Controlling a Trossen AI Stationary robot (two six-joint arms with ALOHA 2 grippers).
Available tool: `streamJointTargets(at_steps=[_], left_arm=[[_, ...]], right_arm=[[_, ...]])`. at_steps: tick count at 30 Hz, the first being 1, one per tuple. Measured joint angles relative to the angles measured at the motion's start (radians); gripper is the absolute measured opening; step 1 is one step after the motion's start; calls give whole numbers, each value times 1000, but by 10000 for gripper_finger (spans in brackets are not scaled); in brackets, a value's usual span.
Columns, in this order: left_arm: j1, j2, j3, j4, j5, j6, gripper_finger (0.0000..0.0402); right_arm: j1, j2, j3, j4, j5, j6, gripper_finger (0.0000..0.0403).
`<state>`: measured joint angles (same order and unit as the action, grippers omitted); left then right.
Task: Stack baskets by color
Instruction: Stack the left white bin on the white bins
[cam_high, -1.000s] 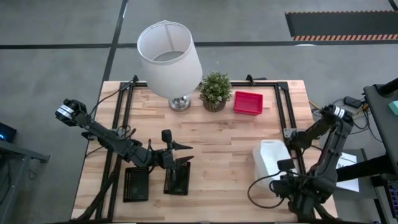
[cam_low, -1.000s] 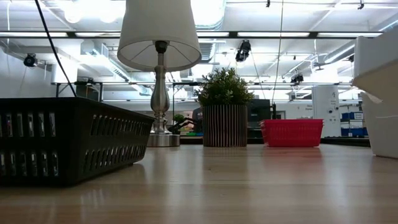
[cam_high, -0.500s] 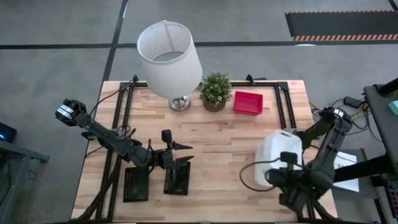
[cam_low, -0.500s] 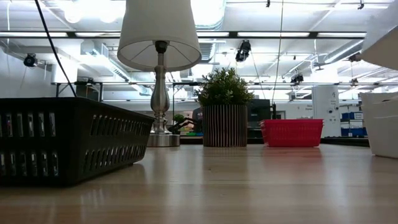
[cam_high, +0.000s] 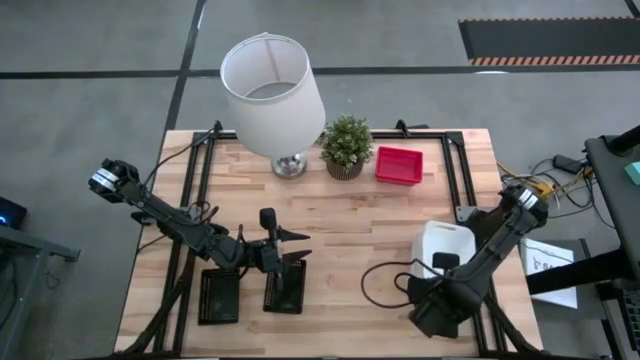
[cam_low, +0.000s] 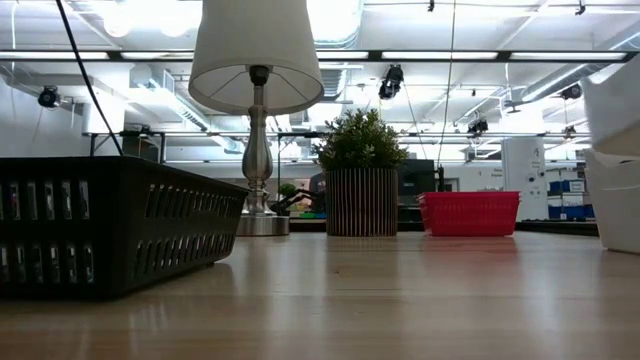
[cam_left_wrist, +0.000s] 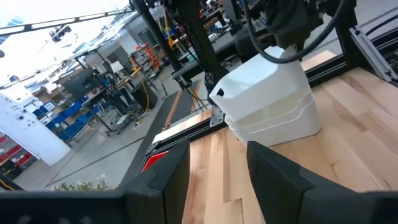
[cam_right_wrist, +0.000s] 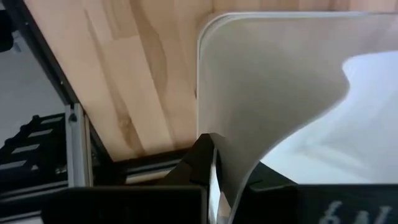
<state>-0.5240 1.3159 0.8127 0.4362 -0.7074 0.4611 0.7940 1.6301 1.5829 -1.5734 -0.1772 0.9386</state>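
Note:
My right gripper (cam_right_wrist: 221, 171) is shut on a white basket (cam_high: 447, 243) at the table's right side. That basket sits tilted on top of other white baskets (cam_left_wrist: 277, 121). It also shows at the right edge of the low view as the upper white basket (cam_low: 613, 110). Two black baskets (cam_high: 218, 297) (cam_high: 285, 285) rest side by side on the table at the near left. My left gripper (cam_high: 295, 245) hovers open above them, holding nothing. A red basket (cam_high: 399, 165) stands on the table at the far side. My right gripper pinches the white basket's side wall at its rim (cam_right_wrist: 217, 149), one finger inside the basket and one outside. The fingers come from above, pointing down. The basket is tilted, and its lower part lies on the white baskets below.
A lamp with a white shade (cam_high: 272, 85) and a potted green plant (cam_high: 346, 145) stand at the far middle, beside the red basket. Black rails (cam_high: 470, 190) run along the table's left and right sides. Bare wood (cam_high: 350, 250) lies between the two arms.
My right gripper raised the white basket clear of the white stack. It then tipped to point more steeply down, and brought the basket down tilted onto the stack.

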Motion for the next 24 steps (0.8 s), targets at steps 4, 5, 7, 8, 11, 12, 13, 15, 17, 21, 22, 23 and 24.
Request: streamJointTargets(at_steps=[4, 5, 7, 8, 11, 12, 13, 15, 17, 21, 22, 23, 24], left_arm=[[0, 0, 0, 0, 0, 0, 144], [0, 0, 0, 0, 0, 0, 144], [0, 0, 0, 0, 0, 0, 144], [0, 0, 0, 0, 0, 0, 144], [0, 0, 0, 0, 0, 0, 144], [0, 0, 0, 0, 0, 0, 144], [0, 0, 0, -1, 0, 0, 144], [0, 0, 0, -1, 0, 0, 144], [0, 0, 0, -2, 0, 0, 144], [-1, 0, 0, -3, 0, 0, 144], [-1, 0, 0, -3, 0, 0, 144], [-1, 0, 0, -3, 0, 0, 144], [-1, 0, 0, -4, 0, 0, 144]], right_arm=[[1, 14, 0, 3, -3, -7, 8], [0, 15, 0, 1, -3, -7, 8], [-1, 19, 0, 0, -2, -6, 9], [-1, 23, 0, 1, 0, -6, 9], [-1, 34, 0, 1, 2, -6, 9], [-1, 35, 0, 1, 2, -6, 9], [-1, 37, 0, 1, 2, -6, 9], [-3, 42, 0, 1, 2, -4, 9], [-4, 49, 0, 2, 3, 6, 9], [-19, 60, 0, 1, 14, 32, 17], [-23, 65, -1, 3, 20, 35, 23], [-27, 69, -2, 4, 21, 34, 31], [-29, 73, -2, 6, 23, 31, 40]])
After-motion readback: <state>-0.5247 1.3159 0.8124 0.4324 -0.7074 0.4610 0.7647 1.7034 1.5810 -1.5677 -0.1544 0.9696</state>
